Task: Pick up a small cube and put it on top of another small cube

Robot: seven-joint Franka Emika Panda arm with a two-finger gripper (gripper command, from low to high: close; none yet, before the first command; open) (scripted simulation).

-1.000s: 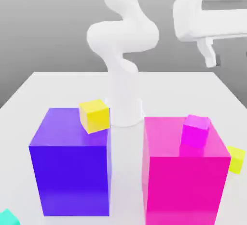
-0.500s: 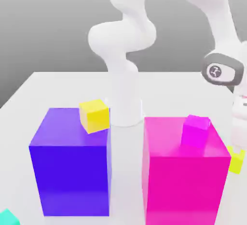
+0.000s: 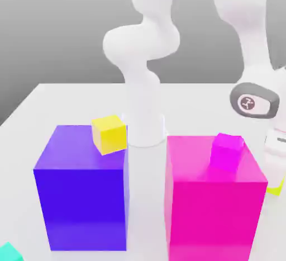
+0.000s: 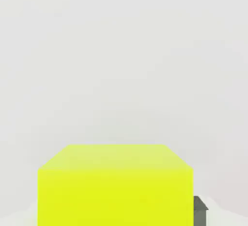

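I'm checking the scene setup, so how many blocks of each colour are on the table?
Purple: 1, the big purple block
Pink or magenta: 2, the big pink block and the small magenta cube
Yellow: 2, the golden-yellow cube and the lime-yellow cube
Teal: 1, the teal cube
Total: 6

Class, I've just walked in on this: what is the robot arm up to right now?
The arm has reached down at the exterior view's right, beside the pink block. Its claw is shut on the lime cube, which sits on the table. The golden cube rests on the purple block, and the magenta cube sits on the pink block.
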